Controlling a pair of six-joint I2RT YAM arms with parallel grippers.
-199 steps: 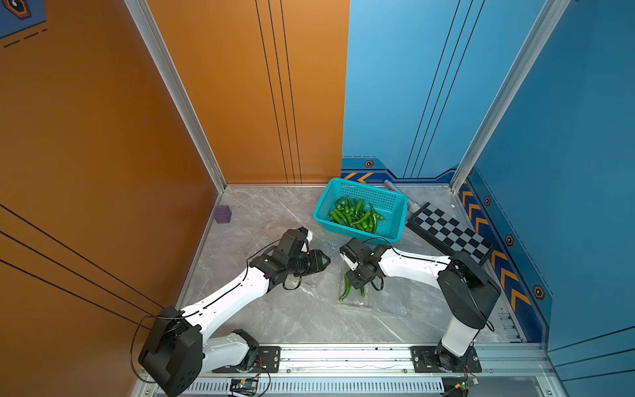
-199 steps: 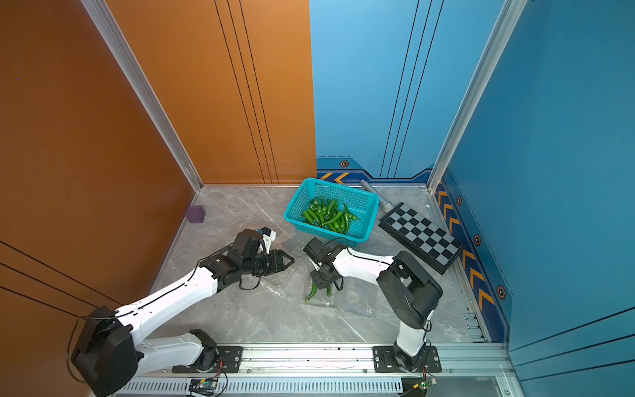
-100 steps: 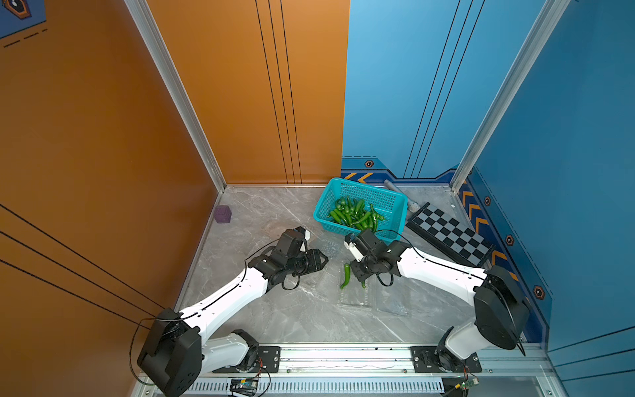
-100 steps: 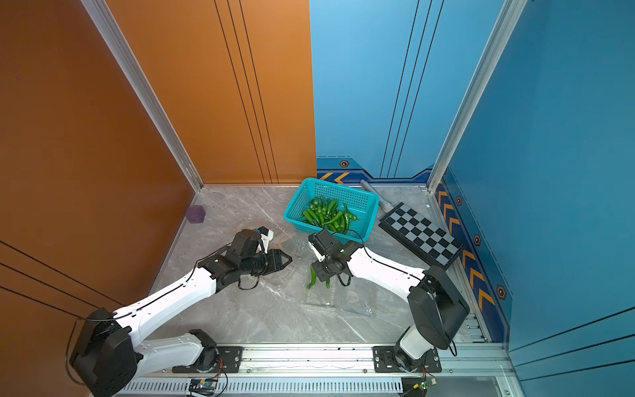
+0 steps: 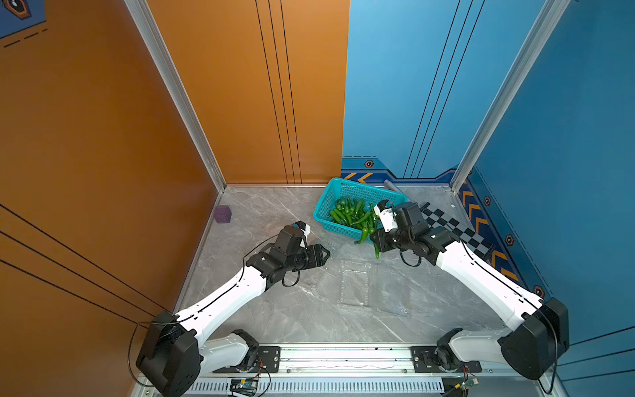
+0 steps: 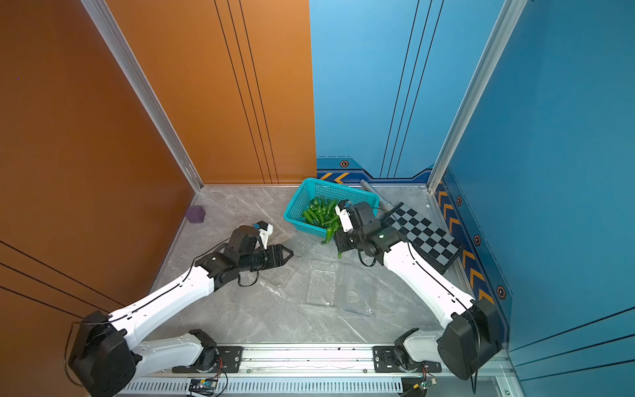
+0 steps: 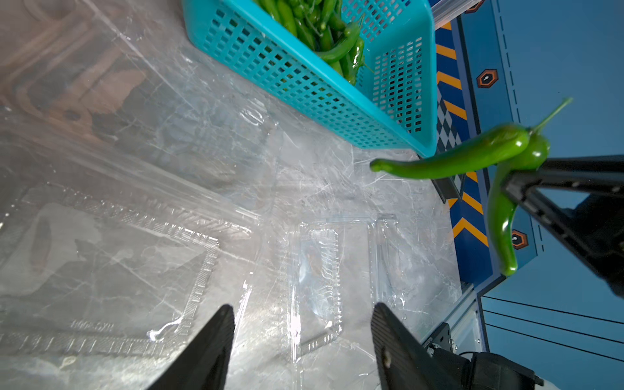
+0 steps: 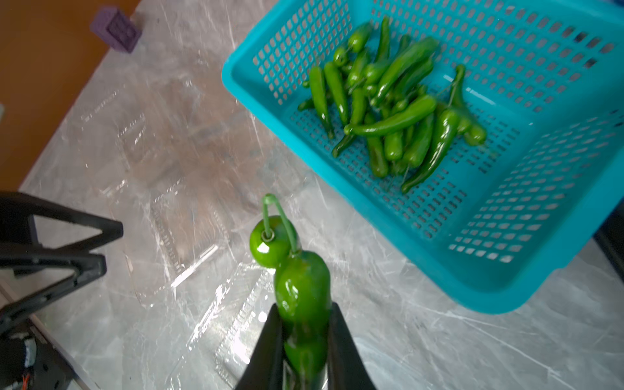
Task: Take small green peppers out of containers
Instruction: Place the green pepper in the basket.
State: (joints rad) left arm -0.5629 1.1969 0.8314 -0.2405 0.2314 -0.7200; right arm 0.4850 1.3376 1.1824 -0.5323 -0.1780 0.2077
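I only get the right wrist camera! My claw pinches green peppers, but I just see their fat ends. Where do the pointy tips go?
Observer: The left wrist camera shows two green peppers carried by the right claw: stem ends together, tips splaying apart like an L.
Operator: Is the other claw holding anything?
Observer: No. Its own camera shows the left claw open, with nothing between its fingers.
Operator: Is anything hiding past the basket?
Observer: Yes. In both top views a black-and-white checkerboard lies beside the teal basket, on the right arm's side.
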